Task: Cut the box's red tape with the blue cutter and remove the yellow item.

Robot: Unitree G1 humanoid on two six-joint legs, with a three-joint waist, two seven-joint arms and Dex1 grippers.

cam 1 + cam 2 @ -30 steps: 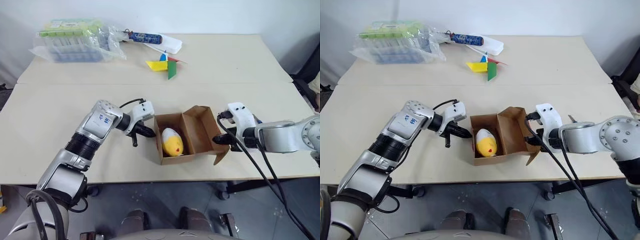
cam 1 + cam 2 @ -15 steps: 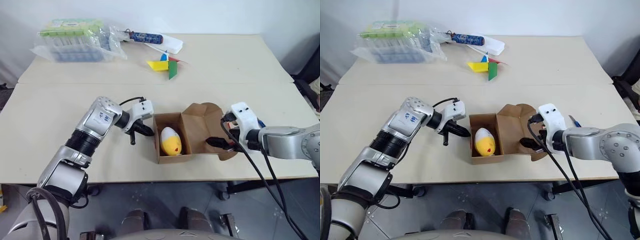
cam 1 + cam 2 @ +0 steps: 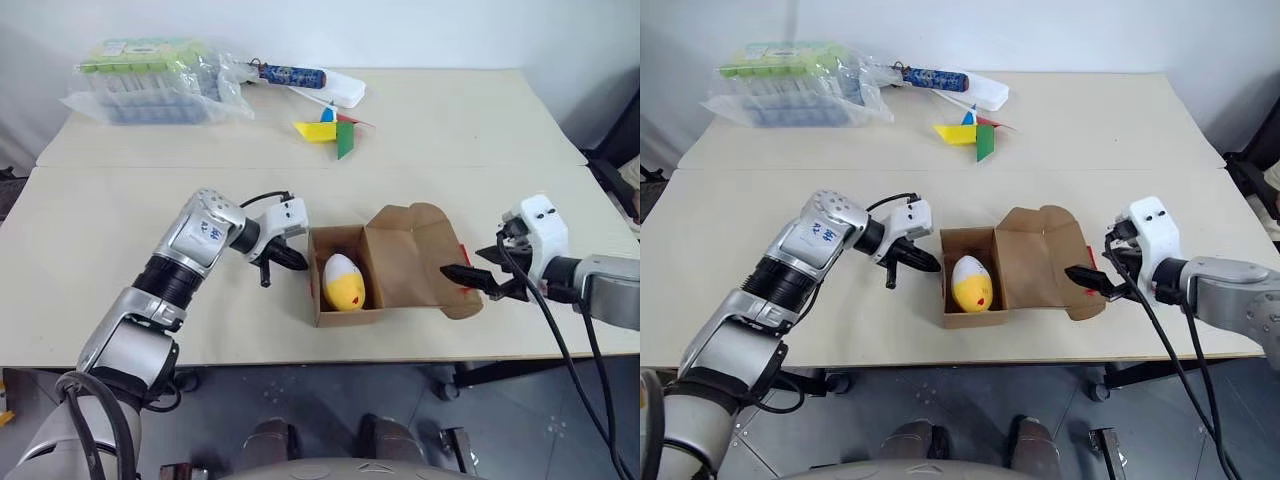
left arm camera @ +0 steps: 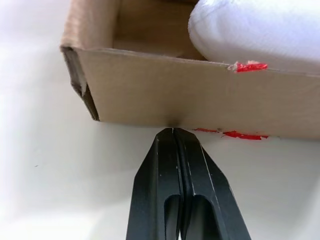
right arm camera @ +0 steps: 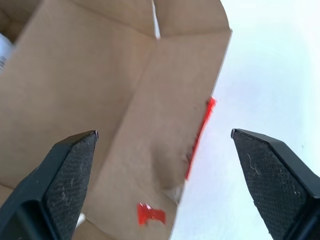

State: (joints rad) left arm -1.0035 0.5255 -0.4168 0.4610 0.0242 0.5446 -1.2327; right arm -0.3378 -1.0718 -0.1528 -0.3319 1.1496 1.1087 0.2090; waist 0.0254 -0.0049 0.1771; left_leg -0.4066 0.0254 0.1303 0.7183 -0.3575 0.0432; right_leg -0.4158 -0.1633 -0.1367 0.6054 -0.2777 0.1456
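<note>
At the far left of the table (image 3: pixel 90 225), well away from the work, lie a clear plastic package (image 3: pixel 150 82) with a green label, a dark-blue patterned tube (image 3: pixel 290 73) and a paper pinwheel (image 3: pixel 330 130); none of them seems to have a part in the job.

The left end effector (image 3: pixel 298 262) is fully closed on nothing, its tips butted against the left wall of the box (image 3: pixel 345 310), probably to brace the carton so it does not slide. In the left wrist view, torn shreds of red tape (image 4: pixel 248 66) cling to the cardboard rim, so the seal looks already cut.

The box stands open near the front edge of the table, and the yellow item (image 3: pixel 343 282), an egg white on top and yellow below, sits in its left compartment, exposed for lifting out. The lid flap (image 3: pixel 425 255) lies folded out flat to the right.

The right end effector (image 3: pixel 472 277) is spread wide and empty, at the flap's outer edge.
</note>
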